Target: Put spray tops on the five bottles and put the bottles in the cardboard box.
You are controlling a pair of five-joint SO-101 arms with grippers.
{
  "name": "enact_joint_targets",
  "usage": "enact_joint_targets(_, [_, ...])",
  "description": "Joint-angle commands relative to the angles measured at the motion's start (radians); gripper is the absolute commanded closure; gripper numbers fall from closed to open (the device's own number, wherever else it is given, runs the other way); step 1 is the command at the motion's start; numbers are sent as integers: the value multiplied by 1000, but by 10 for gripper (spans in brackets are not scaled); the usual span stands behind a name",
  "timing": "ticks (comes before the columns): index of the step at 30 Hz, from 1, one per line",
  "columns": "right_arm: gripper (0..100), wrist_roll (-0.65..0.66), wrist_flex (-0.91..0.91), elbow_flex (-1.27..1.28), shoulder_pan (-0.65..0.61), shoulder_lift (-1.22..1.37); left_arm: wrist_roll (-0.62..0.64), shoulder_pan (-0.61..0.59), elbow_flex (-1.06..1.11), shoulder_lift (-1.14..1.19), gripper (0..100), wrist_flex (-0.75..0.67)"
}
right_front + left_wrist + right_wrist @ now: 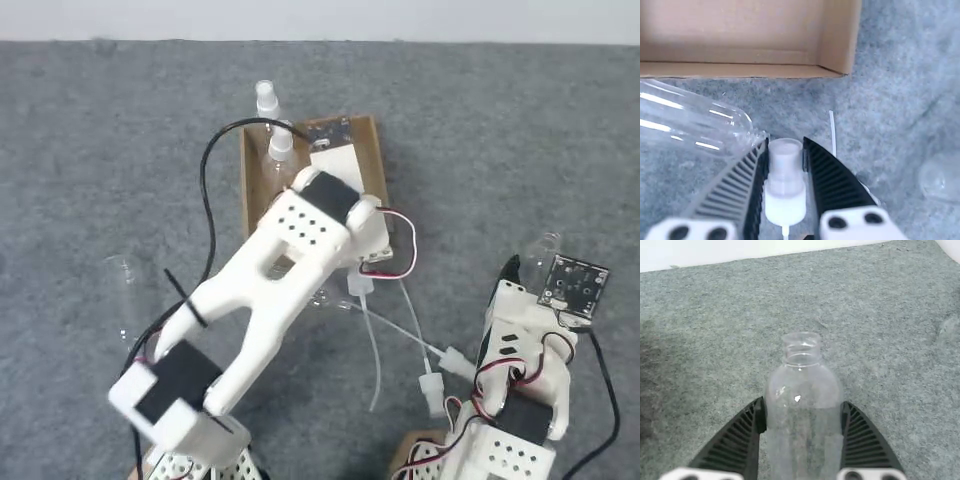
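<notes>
- Far left on the grey carpet [80, 150]: 1 capless bottle [120, 275], clear, lying on its side, well apart from everything else.
- Next over, the white left arm [270, 280], stretched from the near edge up across the cardboard box [375, 160] and covering much of its floor.
- At the box's far-left corner, 2 capped bottles [280, 150], upright, spray heads fitted. Cannot tell whether the farther one is inside the rim or just behind it.
- Down at the left gripper [785, 145]: clamped on a spray top [785, 185], with black ribbed fingers [827, 175] pressed to either side of it.
- Right there too, a second clear bottle [690, 120], on its side on the carpet just outside the box wall, neck end up against the gripped top.
- Centre-right on the carpet, 2 loose spray tops [455, 358], near each other, thin dip tubes trailing, close to the right arm's base.
- Far right, the right gripper [802, 410]: closed around an open-necked bottle [801, 385], 1 finger on each side of the body, neck pointing out past the fingertips.
- From above, that held bottle off to the right of the box, well apart from it.
</notes>
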Motion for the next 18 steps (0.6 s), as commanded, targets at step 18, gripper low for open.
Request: enact_joint_targets(18, [920,12,-25,-6,-8,-22,-11,-11,427,-603,988,-341])
